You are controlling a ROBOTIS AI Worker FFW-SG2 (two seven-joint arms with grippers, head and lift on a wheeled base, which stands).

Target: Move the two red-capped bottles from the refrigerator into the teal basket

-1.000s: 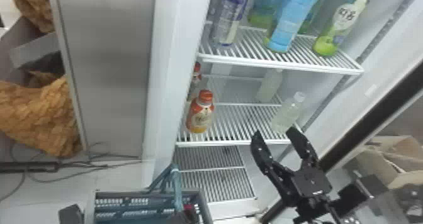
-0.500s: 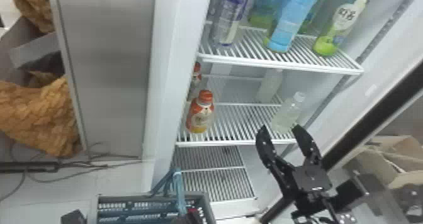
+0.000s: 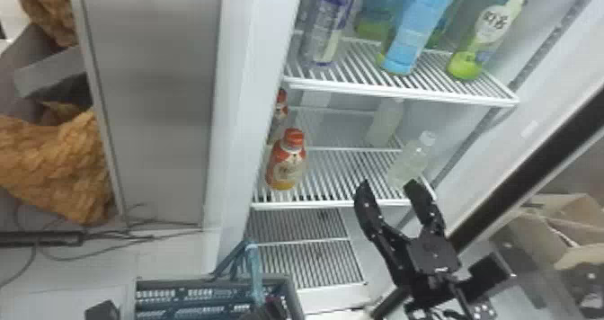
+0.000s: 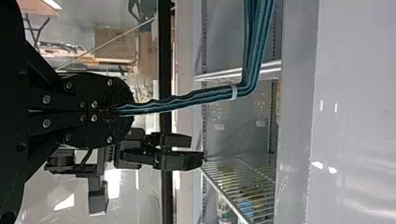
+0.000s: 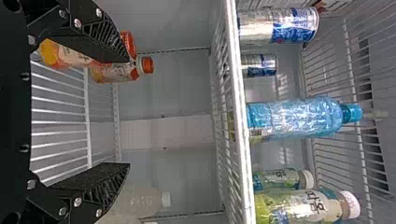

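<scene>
Right pincer [image 3: 388, 186] open; two red-capped bottles [image 3: 287, 166] on shelf [image 3: 346, 173]; left pincer [image 3: 269, 310] closed on handle [image 3: 255, 274] of teal basket [image 3: 294, 296]

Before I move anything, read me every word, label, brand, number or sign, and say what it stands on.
Green-based bottle: dark characters on the label, not clear enough to quote.
Blue bottle: print too small to read.
Larger can: print too small to read.
Front red-capped bottle: label marks too small to read.
No text can be quoted reliably.
</scene>
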